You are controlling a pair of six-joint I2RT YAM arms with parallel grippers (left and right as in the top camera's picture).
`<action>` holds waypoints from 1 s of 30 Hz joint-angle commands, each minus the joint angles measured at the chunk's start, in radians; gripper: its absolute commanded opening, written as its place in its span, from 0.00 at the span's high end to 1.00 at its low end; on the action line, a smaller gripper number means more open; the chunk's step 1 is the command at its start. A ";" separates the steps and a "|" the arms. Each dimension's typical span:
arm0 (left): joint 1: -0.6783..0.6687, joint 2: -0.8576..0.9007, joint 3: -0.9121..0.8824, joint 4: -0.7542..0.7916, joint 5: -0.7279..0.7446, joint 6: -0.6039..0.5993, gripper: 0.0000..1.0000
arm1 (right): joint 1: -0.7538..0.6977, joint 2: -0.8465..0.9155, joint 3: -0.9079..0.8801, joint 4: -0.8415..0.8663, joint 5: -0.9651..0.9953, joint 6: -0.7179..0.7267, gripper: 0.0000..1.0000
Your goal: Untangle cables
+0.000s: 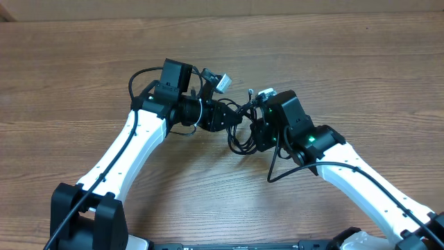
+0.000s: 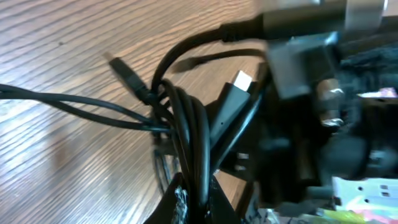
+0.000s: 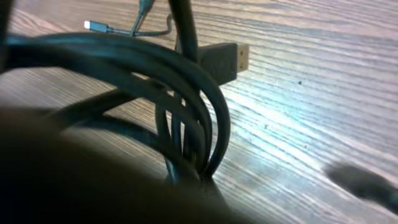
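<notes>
Over on the left, we see the left arm (image 1: 118,156) coming in from 7 o'clock across the wooden table (image 1: 361,55). Its left gripper (image 1: 223,115) sits just left of centre, clamped tight on the cables (image 1: 239,141). Its wrist camera backs that up for us: a thick bunch of black strands drops to 6 o'clock and vanishes between the fingertips (image 2: 174,208), while two loose strands run off toward 9 o'clock, low over the wood. A black plug with a pale tip (image 2: 240,82) pokes up toward 1 o'clock from the bunch. Back overhead, a silvery plug (image 1: 220,83) stands out at 12 o'clock from the tangle, and slack loops sag toward 6 o'clock between the two tools. Moving right, the right gripper (image 1: 258,130) is just beside the left one, its jaws closed down too, and the right arm (image 1: 374,184) trails away to 4 o'clock. From its wrist view we watch the strands arch over and pinch together at 6 o'clock, right where the blurred dark finger begins, so it looks gripped on the same bundle. A blocky plug (image 3: 222,59) juts out at 1 o'clock, and a small silver plug (image 3: 96,26) hangs in the air at 11 o'clock.
</notes>
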 commanded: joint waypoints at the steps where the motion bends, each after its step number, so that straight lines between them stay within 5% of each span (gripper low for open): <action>1: -0.006 -0.024 0.017 0.014 0.106 -0.022 0.96 | 0.007 0.006 0.019 -0.003 0.038 0.050 0.96; 12: -0.006 -0.020 0.017 0.011 -0.525 -0.381 0.96 | -0.029 -0.195 0.020 -0.079 -0.360 0.109 0.96; 18: -0.007 0.008 0.017 0.005 -0.543 -0.401 0.96 | -0.088 -0.347 0.020 -0.013 -0.494 0.109 0.96; 28: -0.006 0.048 0.017 -0.049 -0.539 -0.403 0.96 | -0.196 -0.405 0.019 -0.029 -0.363 0.154 0.96; 30: -0.006 0.048 0.017 -0.042 -0.525 -0.388 0.96 | -0.194 -0.389 0.019 -0.061 -0.338 0.147 0.87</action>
